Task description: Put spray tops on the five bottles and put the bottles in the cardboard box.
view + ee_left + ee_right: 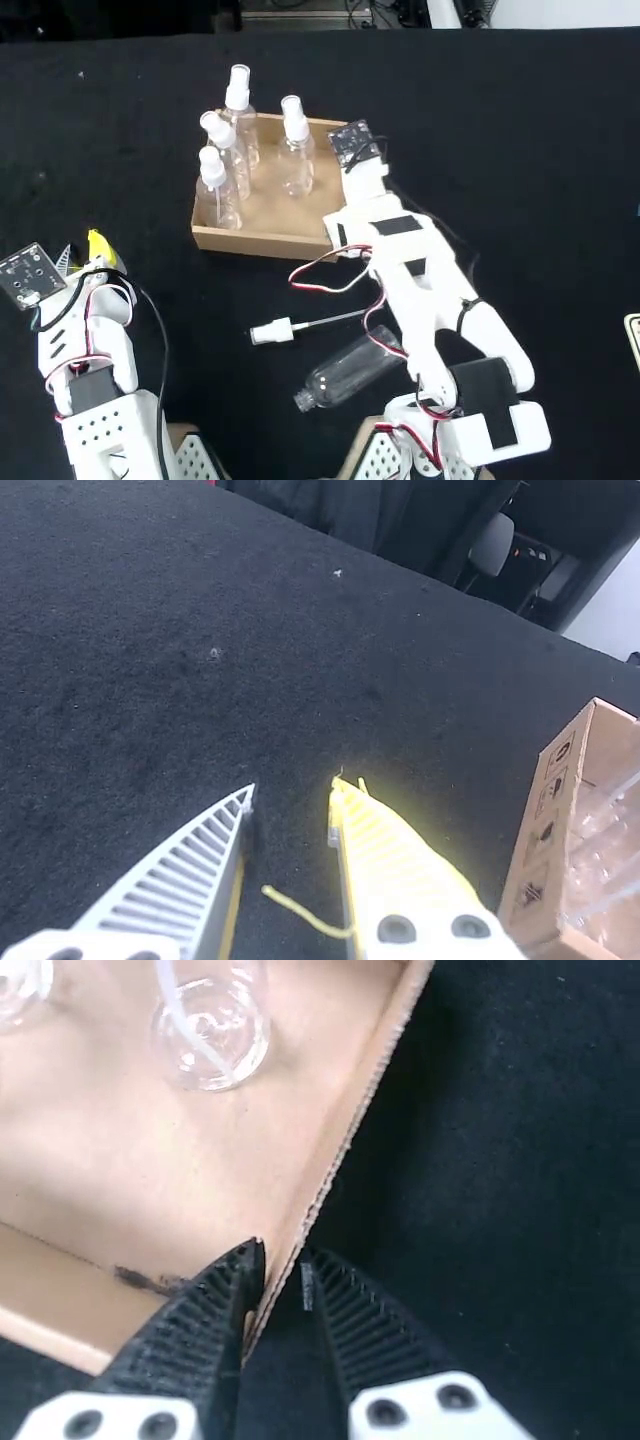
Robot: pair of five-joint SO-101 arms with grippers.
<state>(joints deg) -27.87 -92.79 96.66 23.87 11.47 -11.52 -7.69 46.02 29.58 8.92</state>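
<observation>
A black worktop [520,130] seen from above, with one robot arm at each lower corner. At the lower left, the left fingers [390,860] – one grey, one yellow – hang well above the bare cloth, parted a little, with nothing between them. To their right stands the cardboard box [262,240], shallow and open-topped. Four clear bottles [297,150] stand upright in it, each with a white spray top on; three are grouped at its left side and one stands towards its right. In front of the box, on the cloth, a loose spray top [272,331] lies on its side with its thin tube pointing right. Just beside it, nearer the arms, the fifth bottle [350,370] lies on its side with its neck uncapped. The right arm stretches past these to the box's right wall. The right fingers [200,1320] – both black – are narrowly parted, one over the box floor and one outside, with the wall's rim in the gap; contact cannot be made out.
</observation>
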